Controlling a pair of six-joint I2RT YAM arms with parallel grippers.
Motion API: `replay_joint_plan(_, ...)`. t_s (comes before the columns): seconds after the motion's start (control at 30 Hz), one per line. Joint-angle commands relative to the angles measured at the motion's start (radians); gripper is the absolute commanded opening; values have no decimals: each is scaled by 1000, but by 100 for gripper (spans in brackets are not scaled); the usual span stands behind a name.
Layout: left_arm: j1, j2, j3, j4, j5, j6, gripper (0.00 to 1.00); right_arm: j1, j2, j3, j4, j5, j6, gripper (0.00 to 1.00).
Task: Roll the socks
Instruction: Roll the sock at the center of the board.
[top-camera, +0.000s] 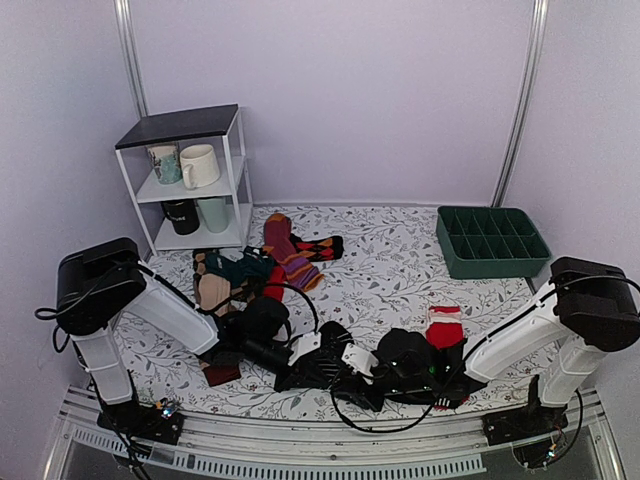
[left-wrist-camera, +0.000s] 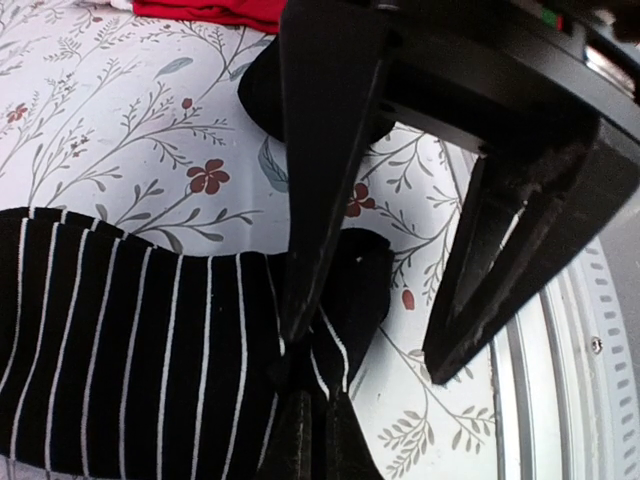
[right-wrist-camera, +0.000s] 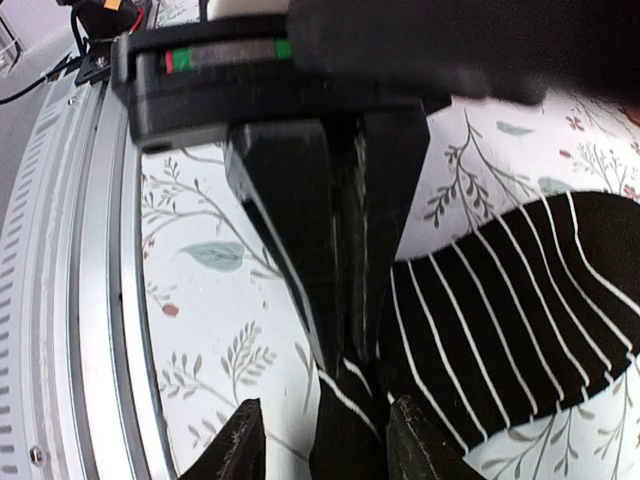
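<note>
1. At far left I see a white shelf with mugs on it, standing at the back of the bench.
2. Just in front of the shelf, a heap of mixed socks lies on the flowered cloth.
3. My left tool is clamped tight on one end of the striped sock, and the knit bunches up at the pinch.
4. That sock is black with thin white stripes along its whole length. It lies mostly flat at the near edge of the bench, about midway between the two arms.
5. My right tool faces the left one with its fingers apart. One fingertip touches the pinched end of the sock, and the other is over bare cloth beside it.
6. A red and white sock lies just behind the right tool.
7. At far right, a green divided tray sits well apart from the rest.
</note>
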Motion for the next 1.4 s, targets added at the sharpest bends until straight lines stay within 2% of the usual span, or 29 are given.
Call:
replay_joint_plan(0.0,6,35,-16,-65,-29,33,0,-4,-58,-37,-74,20,35,44)
replay_joint_plan(0.33,8,37,-16,-63,-24,33,0,-7,-17,-13,-53,33,-16,44)
replay_joint_plan(0.57,9,36,-16,-62,-23,32,0,-22,42,10,-42,-15,-15,39)
replay_joint_plan(0.73,9,36,-17,-60,-23,34,0,-30,73,7,-31,-24,7,16)
replay_joint_plan(0.9,10,35,-21,-51,-29,31,0,-42,78,-22,-31,-48,41,0)
replay_joint_plan(0.97,9,29,-22,-46,-43,29,0,-49,75,-32,-34,-63,61,0)
replay_joint_plan(1.1,10,-7,-36,8,-97,24,11,-75,61,-57,-40,-109,104,0)
replay_joint_plan(1.37,9,-124,-70,198,-246,65,17,-139,107,-74,-54,-223,213,0)
